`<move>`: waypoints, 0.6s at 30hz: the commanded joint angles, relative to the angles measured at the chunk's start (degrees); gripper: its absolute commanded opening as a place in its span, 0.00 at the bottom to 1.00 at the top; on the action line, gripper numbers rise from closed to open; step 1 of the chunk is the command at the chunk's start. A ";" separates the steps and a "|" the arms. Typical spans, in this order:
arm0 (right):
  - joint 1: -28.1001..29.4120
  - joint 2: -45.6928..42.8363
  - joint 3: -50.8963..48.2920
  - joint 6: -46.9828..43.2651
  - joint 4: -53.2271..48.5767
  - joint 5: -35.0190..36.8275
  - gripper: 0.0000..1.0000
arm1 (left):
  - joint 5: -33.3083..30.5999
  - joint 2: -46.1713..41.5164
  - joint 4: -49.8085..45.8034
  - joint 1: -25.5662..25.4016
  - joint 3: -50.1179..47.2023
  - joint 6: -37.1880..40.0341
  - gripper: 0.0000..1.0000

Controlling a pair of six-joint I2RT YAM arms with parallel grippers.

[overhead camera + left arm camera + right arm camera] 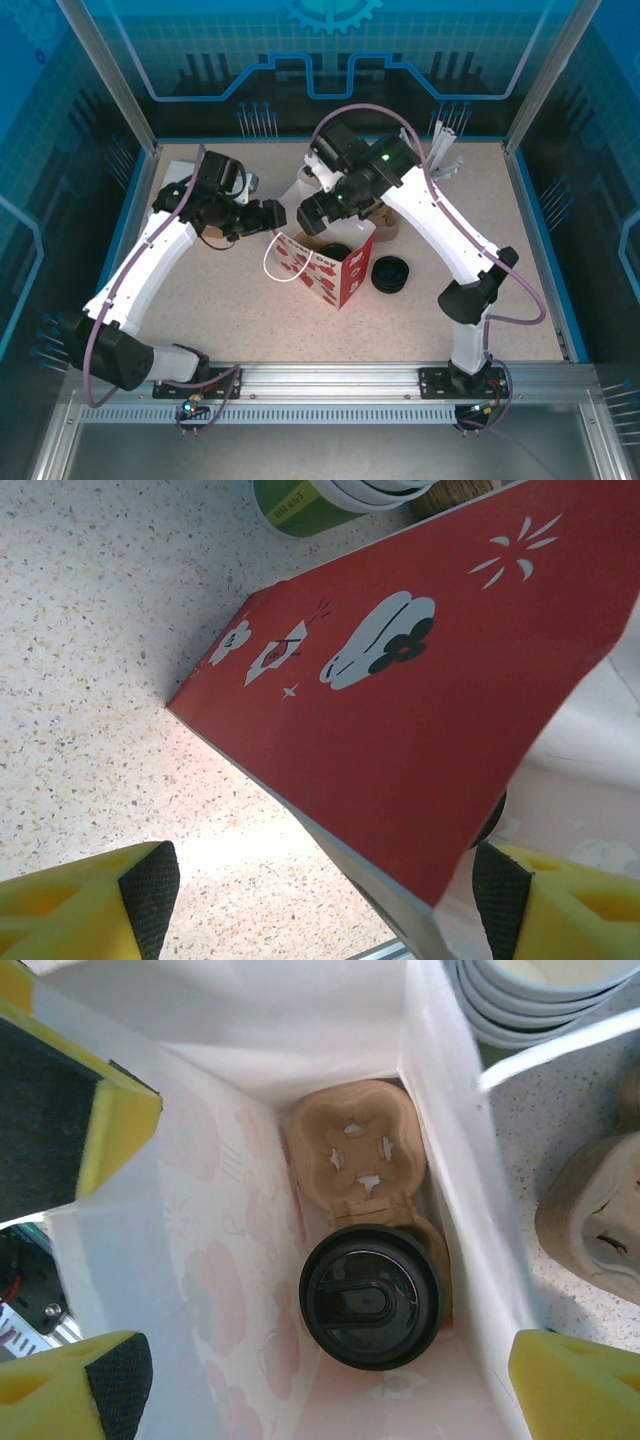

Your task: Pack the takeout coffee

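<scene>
We see takeout coffee (370, 1295) seated in carrier (350, 1150) inside red bag (345, 278) mid-table. Right gripper (330, 1365) gapes wide above, empty. Left gripper (320, 885) spread, straddling bag wall.

Looking down into the bag (300, 1020), we find the takeout coffee (372, 1298) hiding its sides under its black lid (350, 1305); the stack of cups (530, 1005) runs off the top edge.

Looking on, the red paper bag (335, 272) is showing the black word "Day" on its side. The green cup (296, 506) is carrying yellow label print too blurred to read.
</scene>
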 commanded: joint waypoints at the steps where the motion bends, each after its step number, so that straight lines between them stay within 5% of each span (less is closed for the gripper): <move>1: -1.66 -3.15 2.20 1.25 -1.71 -1.92 0.93 | -0.15 -1.26 -1.38 0.22 2.17 1.29 0.81; 18: -8.16 -12.85 0.70 3.41 0.31 -5.87 0.86 | -1.28 -4.73 -2.12 2.41 3.83 2.34 0.87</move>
